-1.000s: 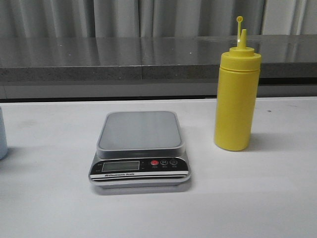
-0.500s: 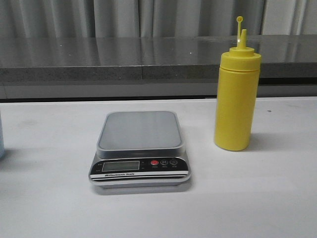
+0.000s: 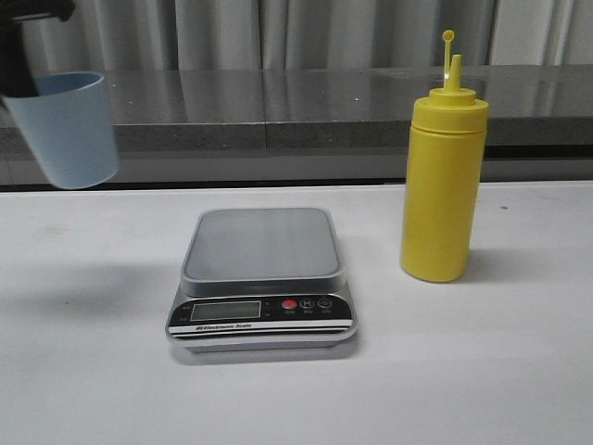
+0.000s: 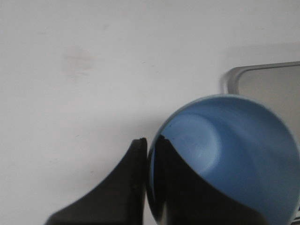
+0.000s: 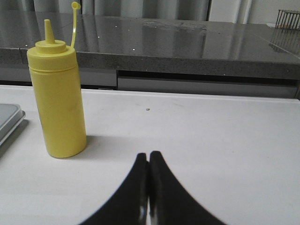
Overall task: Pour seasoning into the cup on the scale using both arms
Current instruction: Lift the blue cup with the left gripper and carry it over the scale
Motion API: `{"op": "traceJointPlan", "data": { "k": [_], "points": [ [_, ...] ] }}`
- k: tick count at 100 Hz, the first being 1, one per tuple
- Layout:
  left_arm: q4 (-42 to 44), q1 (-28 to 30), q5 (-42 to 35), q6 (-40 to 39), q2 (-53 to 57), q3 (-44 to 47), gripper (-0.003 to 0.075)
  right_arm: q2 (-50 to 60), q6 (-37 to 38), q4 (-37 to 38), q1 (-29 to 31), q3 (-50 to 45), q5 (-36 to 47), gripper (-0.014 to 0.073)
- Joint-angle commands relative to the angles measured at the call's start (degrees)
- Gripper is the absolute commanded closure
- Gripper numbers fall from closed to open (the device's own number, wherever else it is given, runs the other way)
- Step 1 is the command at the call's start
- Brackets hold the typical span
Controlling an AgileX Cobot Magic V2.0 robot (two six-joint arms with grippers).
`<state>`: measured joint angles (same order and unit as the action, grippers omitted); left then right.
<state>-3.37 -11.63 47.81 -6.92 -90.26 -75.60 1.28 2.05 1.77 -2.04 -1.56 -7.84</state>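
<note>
Front view: cup point(image 3: 69, 130) hangs in the air above the desk's point(image 3: 482, 371) left edge, tilted, its rim under the black left gripper point(image 3: 23, 42), which is mostly cut off by the frame. Scale point(image 3: 262, 276) sits near the desk's middle, its platform bare. Seasoning point(image 3: 443, 184) stands upright toward the desk's right side, cap flipped up on its tether, well apart from the scale.

Left wrist view: one finger point(image 4: 119, 197) presses the outside of the cup's point(image 4: 234, 150) wall and the other reaches inside, so the pincer is clamped on the rim. The cup holds nothing visible. A corner of the scale point(image 4: 262, 82) shows beyond it.

Right wrist view: right gripper point(image 5: 148, 187) has its fingers pressed together, holding nothing, low over the desk point(image 5: 211, 140). The seasoning point(image 5: 56, 98) stands apart from it, beside the scale's point(image 5: 9, 119) edge.
</note>
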Motion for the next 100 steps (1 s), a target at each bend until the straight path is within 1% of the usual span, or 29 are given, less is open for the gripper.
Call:
{"op": "traceJointPlan", "data": {
  "k": [1, 21, 42, 66, 100],
  "points": [
    [-0.9, -3.7, -1.5, 0.2, 1.5, -4.2, 0.074, 0.6, -0.3, 0.5, 0.2, 1.2, 4.8, 0.0659],
    [-0.9, -11.4, -1.2, 0.2, -3.6, -9.5, 0.074, 0.6, -0.3, 0.5, 0.2, 1.2, 4.8, 0.0659],
    [-0.7, -16.2, -0.1, 0.2, -11.2, -15.0, 0.074, 0.6, -0.3, 0.5, 0.2, 1.2, 4.8, 0.0659],
    [-0.6, -17.3, 0.2, 0.2, -17.1, -18.3, 0.074, 0.6, -0.3, 0.5, 0.2, 1.2, 4.8, 0.0659],
    [-0.6, -17.3, -0.3, 0.2, -18.7, -18.3, 0.074, 0.6, -0.3, 0.5, 0.2, 1.2, 4.8, 0.0659]
  ]
}}
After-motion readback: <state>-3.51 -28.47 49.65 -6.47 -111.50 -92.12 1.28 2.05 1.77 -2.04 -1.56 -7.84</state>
